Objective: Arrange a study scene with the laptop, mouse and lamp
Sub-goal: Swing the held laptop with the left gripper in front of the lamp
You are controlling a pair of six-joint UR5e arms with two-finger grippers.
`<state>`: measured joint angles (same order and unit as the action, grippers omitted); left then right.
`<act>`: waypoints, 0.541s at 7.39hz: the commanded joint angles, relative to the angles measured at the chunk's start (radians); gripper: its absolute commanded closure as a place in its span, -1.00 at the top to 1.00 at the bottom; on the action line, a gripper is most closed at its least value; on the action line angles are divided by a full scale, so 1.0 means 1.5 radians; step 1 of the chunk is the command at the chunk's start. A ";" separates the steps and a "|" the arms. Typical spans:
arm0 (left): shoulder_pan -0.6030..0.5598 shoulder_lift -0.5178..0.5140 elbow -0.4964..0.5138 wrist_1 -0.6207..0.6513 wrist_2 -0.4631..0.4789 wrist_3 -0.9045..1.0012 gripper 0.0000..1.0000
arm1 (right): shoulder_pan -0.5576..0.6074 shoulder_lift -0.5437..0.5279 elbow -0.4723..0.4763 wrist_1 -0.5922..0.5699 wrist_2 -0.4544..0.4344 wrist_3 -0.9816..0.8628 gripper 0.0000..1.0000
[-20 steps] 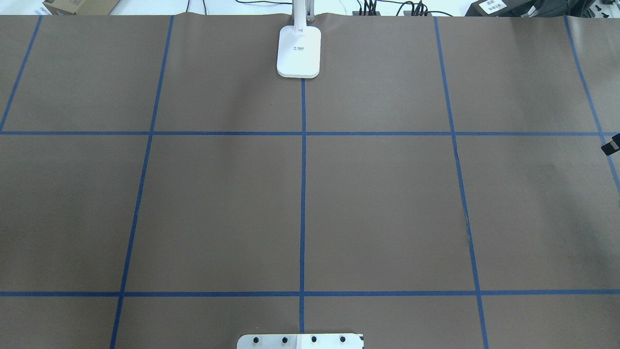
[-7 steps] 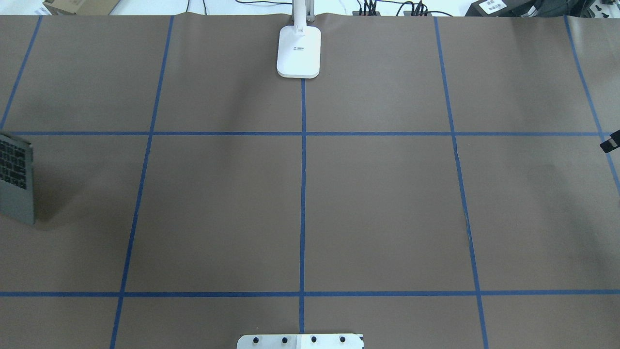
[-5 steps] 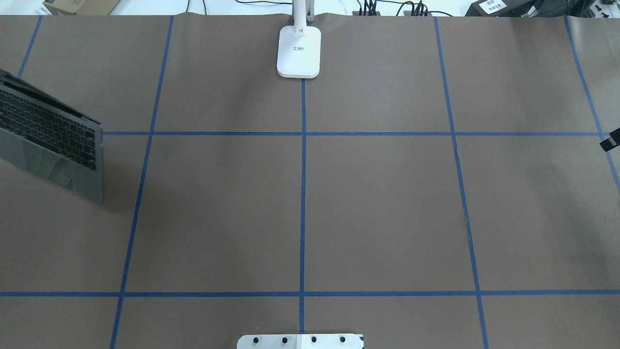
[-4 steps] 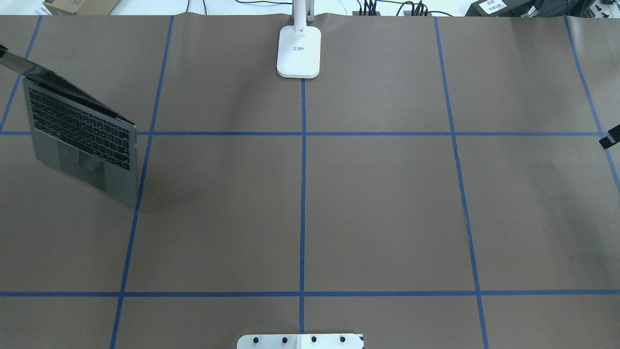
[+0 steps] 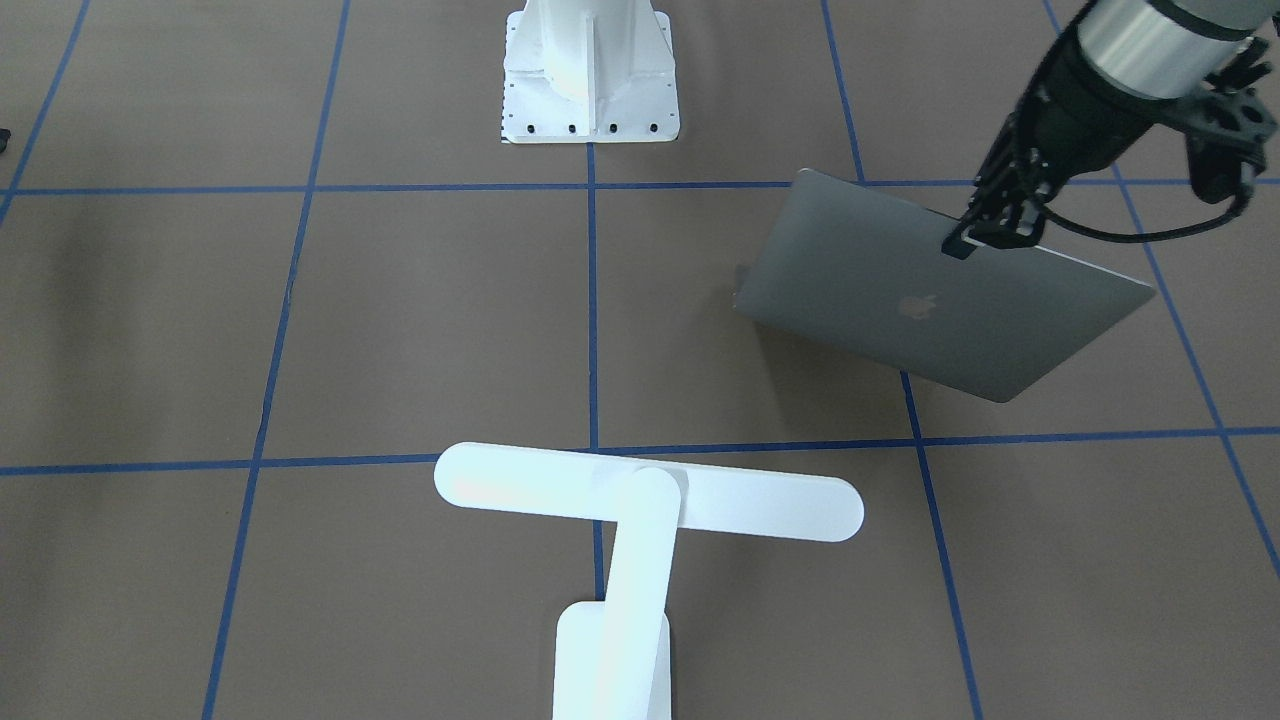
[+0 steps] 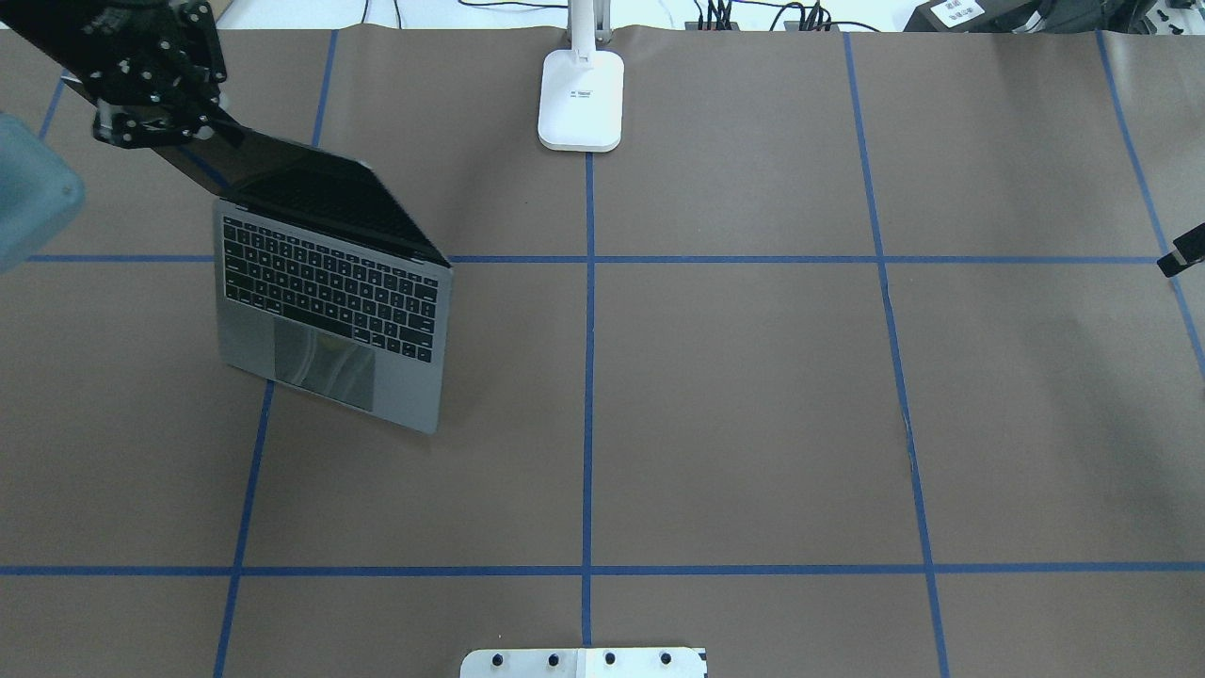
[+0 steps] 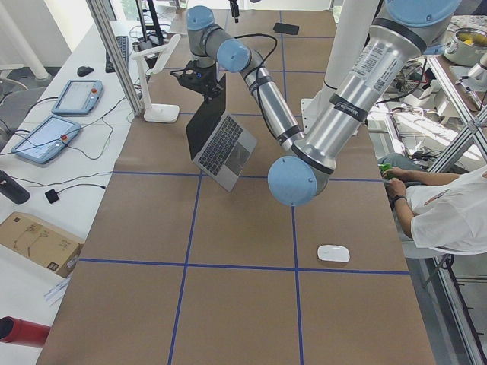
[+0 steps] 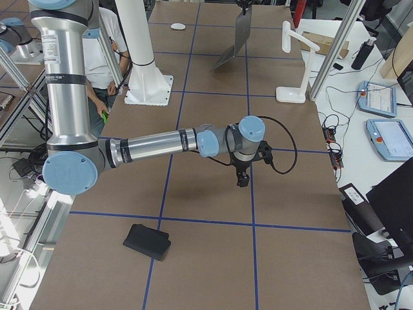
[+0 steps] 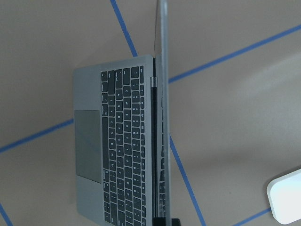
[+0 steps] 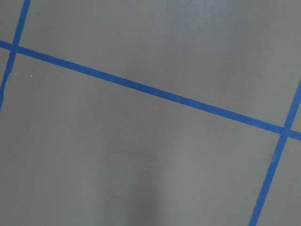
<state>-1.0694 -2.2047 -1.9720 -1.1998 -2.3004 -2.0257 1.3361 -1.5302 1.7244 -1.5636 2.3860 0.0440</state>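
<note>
The left gripper has its jaws clamped on the top edge of the lid of the slim space-grey metal laptop. The front-facing view gives only the closed-looking back of that lid with its logo. The overhead view shows the laptop standing open, with black keys and a grey trackpad facing up, on the robot's left half of the brown paper-covered table with blue tape lines. The left wrist camera looks straight down the lid edge-on, with the keyboard beside it. Whether the base rests on the paper I cannot tell.

The white desk lamp with a long flat bar head stands at the far middle edge; overhead only its base shows. The small glossy white oval mouse appears only in the side views, lying near the robot's side of the table, well apart from the laptop.

The right gripper hangs low over bare paper; its jaws cannot be judged. Both side views show a flat black square pad, and a seated person appears beside the white bolted pedestal.
</note>
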 commanded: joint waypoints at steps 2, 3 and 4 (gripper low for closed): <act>0.105 -0.190 0.130 0.012 0.057 -0.230 -1.00 | 0.000 0.001 0.000 0.000 0.003 0.023 0.99; 0.139 -0.266 0.220 0.011 0.083 -0.268 -1.00 | 0.000 0.001 0.000 -0.001 0.003 0.023 0.99; 0.164 -0.320 0.298 0.005 0.113 -0.275 -1.00 | 0.000 0.001 0.000 -0.001 0.003 0.024 0.99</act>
<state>-0.8763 -2.5703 -1.6697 -1.1848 -2.1830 -2.3941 1.3361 -1.5294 1.7243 -1.5641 2.3897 0.0763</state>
